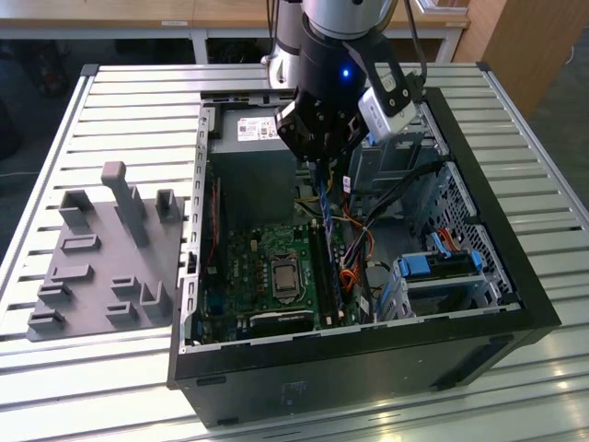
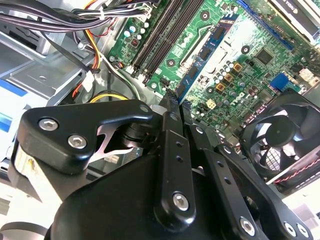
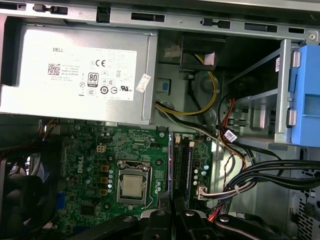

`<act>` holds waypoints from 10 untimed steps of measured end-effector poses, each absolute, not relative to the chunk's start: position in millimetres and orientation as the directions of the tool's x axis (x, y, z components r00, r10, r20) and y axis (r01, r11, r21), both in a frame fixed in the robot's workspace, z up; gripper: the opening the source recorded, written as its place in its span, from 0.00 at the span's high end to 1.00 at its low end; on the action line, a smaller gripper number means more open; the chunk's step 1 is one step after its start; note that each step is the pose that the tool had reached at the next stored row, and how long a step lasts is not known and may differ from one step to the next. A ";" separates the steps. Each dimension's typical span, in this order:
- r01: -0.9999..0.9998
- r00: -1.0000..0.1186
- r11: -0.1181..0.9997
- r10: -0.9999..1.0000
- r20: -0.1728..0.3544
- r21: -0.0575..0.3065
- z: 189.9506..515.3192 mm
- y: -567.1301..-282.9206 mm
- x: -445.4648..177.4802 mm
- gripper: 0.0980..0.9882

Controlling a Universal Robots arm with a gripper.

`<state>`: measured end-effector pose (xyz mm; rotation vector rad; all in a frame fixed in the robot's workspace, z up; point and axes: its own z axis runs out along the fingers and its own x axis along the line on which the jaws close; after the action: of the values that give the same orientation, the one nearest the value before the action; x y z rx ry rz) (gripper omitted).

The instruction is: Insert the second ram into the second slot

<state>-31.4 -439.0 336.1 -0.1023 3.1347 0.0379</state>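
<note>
gripper (image 2: 170,107) fingers clamped tight on second ram (image 1: 324,210) | ram hangs edge-down over memory slots (image 1: 328,267) | risk: a tilted stick could miss its slot, jam, or seat in the wrong one

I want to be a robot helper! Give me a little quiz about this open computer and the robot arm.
1. True or false: the gripper holds the second ram over the motherboard.
2. What lies on the exterior view's left of the computer case? A) a grey fixture block B) a keyboard C) a red toolbox
3. Fill in: the drive-bay clips are bright ____.
Key: 1 true; 2 A; 3 blue.
</note>
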 end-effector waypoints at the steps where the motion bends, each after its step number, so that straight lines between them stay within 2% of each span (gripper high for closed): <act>1: -0.065 -0.998 0.998 -0.065 -0.006 0.024 335.8 -439.0 -31.4 0.96; 10: -0.065 -0.998 0.998 -0.065 -0.006 0.024 331.0 -439.0 -31.4 0.96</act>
<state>-31.4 -439.0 331.0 -0.1023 3.1347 0.0378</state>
